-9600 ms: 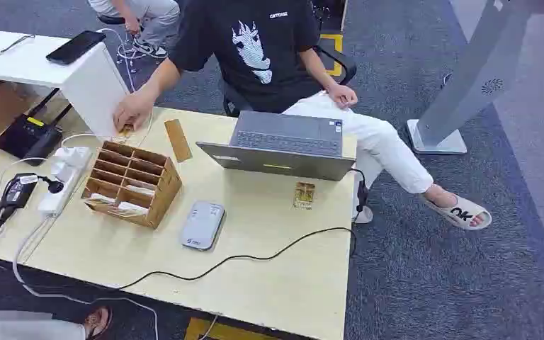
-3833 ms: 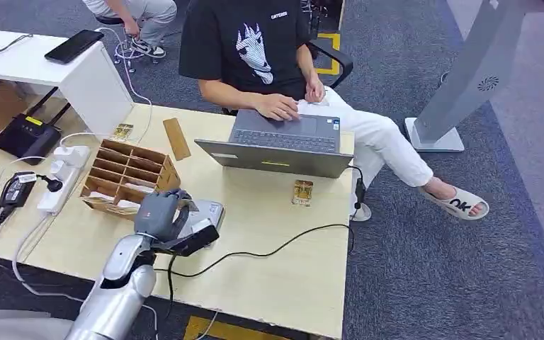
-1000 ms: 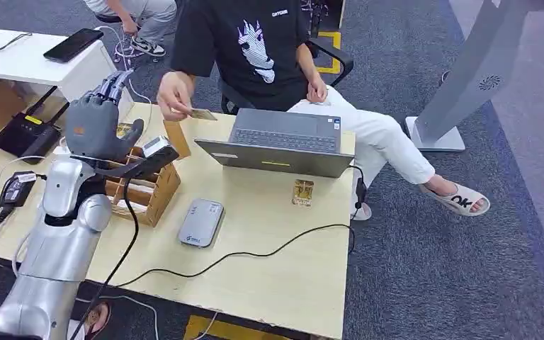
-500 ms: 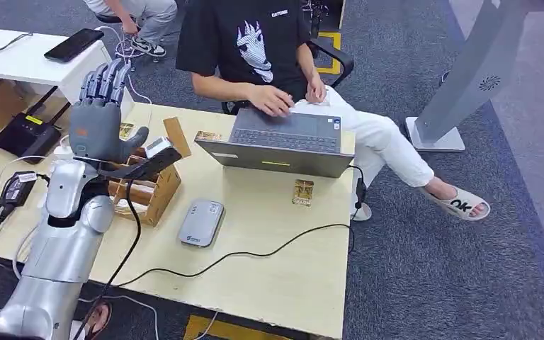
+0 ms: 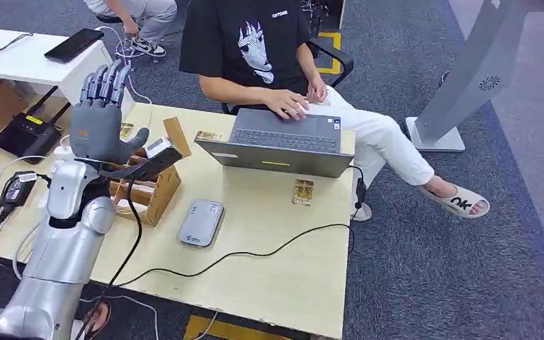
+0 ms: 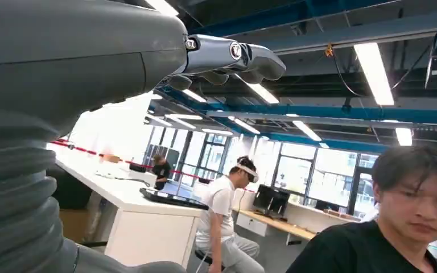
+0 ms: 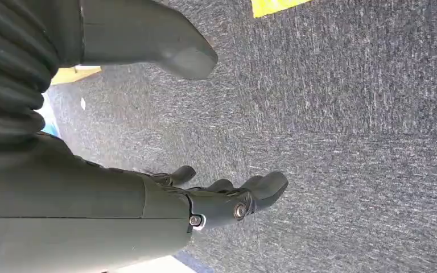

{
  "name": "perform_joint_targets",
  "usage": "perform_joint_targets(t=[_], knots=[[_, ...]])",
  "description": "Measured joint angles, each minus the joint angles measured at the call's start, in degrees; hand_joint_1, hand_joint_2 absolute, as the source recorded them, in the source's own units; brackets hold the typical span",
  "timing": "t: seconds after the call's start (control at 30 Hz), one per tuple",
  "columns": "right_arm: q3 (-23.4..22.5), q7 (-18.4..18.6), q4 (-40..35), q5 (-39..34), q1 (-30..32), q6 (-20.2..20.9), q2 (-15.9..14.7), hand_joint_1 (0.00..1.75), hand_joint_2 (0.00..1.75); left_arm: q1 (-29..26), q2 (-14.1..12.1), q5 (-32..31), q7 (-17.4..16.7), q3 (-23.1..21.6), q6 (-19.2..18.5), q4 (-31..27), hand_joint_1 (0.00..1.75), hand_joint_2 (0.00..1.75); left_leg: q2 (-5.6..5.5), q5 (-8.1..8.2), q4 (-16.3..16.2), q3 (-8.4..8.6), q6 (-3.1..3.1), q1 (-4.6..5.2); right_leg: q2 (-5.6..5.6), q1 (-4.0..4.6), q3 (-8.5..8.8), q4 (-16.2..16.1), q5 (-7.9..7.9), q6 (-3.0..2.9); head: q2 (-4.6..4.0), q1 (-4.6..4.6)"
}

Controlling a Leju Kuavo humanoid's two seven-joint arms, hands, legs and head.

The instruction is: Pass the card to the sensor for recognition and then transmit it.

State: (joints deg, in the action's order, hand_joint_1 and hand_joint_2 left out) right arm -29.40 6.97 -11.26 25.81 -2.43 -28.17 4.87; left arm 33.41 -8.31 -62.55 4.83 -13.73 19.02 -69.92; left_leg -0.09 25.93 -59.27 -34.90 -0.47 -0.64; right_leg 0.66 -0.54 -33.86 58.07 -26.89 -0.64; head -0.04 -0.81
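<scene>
My left hand (image 5: 98,122) is raised over the wooden card box (image 5: 149,190), fingers spread upward and nothing in it. In the left wrist view the same hand (image 6: 227,57) shows with straight fingers in front of a person in a black shirt. A card (image 5: 207,136) lies on the table by the laptop's far left corner. Another card (image 5: 303,193) lies in front of the laptop, and a third (image 5: 123,130) behind the box. The grey card sensor (image 5: 202,223) lies flat near the table's middle. My right hand (image 7: 216,199) hangs over the carpet, fingers apart, holding nothing.
A person in a black shirt (image 5: 255,42) sits behind the table with one hand on the open laptop (image 5: 283,145). A black cable (image 5: 255,253) crosses the table. A power strip (image 5: 57,177) and a router (image 5: 28,134) sit at the left. A white stand (image 5: 467,78) rises at the right.
The person put a card down beside the laptop and brought the hand back to the keyboard. My left hand stays raised over the box, barely moved in the last half second.
</scene>
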Motion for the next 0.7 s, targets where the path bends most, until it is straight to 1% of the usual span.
perform_joint_targets(t=[0.13,0.17,0.2,0.23,0.27,0.3,0.33,0.37,0.4,0.5,0.7], knots=[[0.0,0.0,0.0,0.0,0.0,0.0,0.0,0.0,1.75,0.0,0.0,0.0,0.0,0.0,0.0,0.0,0.0,1.75,0.0,0.0,0.0,0.0,0.0,0.0,0.0,0.0,0.0,0.0,0.0,0.0,0.0,0.0],[0.0,0.0,0.0,-0.5,0.0,-0.1,0.0,0.0,1.75,-0.3,-0.1,0.0,0.1,0.0,-1.0,-0.1,0.0,1.75,0.0,0.01,0.0,-0.05,0.0,0.0,-0.01,0.0,0.06,0.0,0.0,0.0,0.0,0.0],[-0.5,-0.2,0.0,-2.1,0.0,-0.3,0.2,0.0,1.75,-1.9,-0.9,-0.2,0.6,0.0,-4.0,-2.0,0.0,1.75,0.06,0.03,0.0,0.05,0.0,0.02,0.06,-0.01,0.08,0.0,0.0,0.0,0.0,0.2],[-1.3,-0.5,-0.1,-3.2,-0.1,-0.4,0.4,0.0,1.75,-5.0,-2.3,-0.3,1.0,0.0,-6.5,-5.0,0.0,1.75,0.24,0.26,0.1,0.11,-0.06,0.05,0.27,-0.02,0.26,0.0,-0.03,-0.02,0.02,0.2],[-2.2,-1.1,-0.1,-3.5,0.0,-0.7,0.8,0.0,1.75,-10.0,-4.4,-0.9,1.1,0.0,-6.5,-8.8,0.0,1.75,0.62,0.46,0.2,0.47,-0.19,0.1,0.7,-0.09,0.31,0.0,-0.12,-0.09,0.0,0.24],[-2.9,-1.5,-0.1,-3.5,0.3,-0.8,1.0,0.0,1.75,-14.7,-5.9,-0.9,1.0,0.0,-6.1,-12.8,0.0,1.75,0.93,0.6,0.2,0.72,-0.13,0.12,1.02,-0.15,0.3,0.0,-0.19,-0.08,0.0,0.05],[-3.4,-1.7,-0.1,-3.5,0.6,-0.9,1.3,0.0,1.75,-19.0,-6.9,-1.1,1.0,0.0,-6.0,-16.1,0.0,1.75,1.01,0.61,0.1,0.75,-0.12,0.11,1.07,-0.15,0.3,0.0,-0.31,-0.02,0.0,-0.33],[-4.0,-1.8,-0.1,-3.5,1.0,-0.9,1.4,0.0,1.75,-22.1,-7.7,-1.2,1.2,0.0,-6.0,-17.9,0.0,1.75,0.79,0.6,0.1,0.59,-0.1,0.05,0.88,-0.12,0.24,0.0,-0.42,0.01,0.0,-0.46],[-4.4,-1.8,-0.1,-3.5,1.2,-0.9,1.5,0.0,1.75,-23.8,-8.2,-1.2,1.3,0.0,-6.1,-19.7,0.0,1.75,0.42,0.58,0.1,0.46,-0.09,0.04,0.57,-0.1,0.21,0.0,-0.46,0.02,0.02,-0.28],[-5.4,-1.5,-0.1,-3.3,0.8,-1.2,1.6,0.0,1.75,-26.2,-9.5,-0.6,1.4,0.0,-7.3,-22.6,0.0,1.75,0.12,0.58,0.1,0.4,-0.08,0.04,0.22,-0.09,0.3,0.0,-0.56,0.01,0.02,-0.24],[-6.4,-0.8,-0.1,-3.1,0.8,-1.5,1.8,0.0,1.75,-27.9,-9.9,-0.9,1.8,0.0,-7.9,-25.1,0.0,1.75,0.12,0.55,0.1,0.4,-0.04,0.05,0.17,-0.09,0.35,0.0,-0.52,0.03,0.0,-0.24]])
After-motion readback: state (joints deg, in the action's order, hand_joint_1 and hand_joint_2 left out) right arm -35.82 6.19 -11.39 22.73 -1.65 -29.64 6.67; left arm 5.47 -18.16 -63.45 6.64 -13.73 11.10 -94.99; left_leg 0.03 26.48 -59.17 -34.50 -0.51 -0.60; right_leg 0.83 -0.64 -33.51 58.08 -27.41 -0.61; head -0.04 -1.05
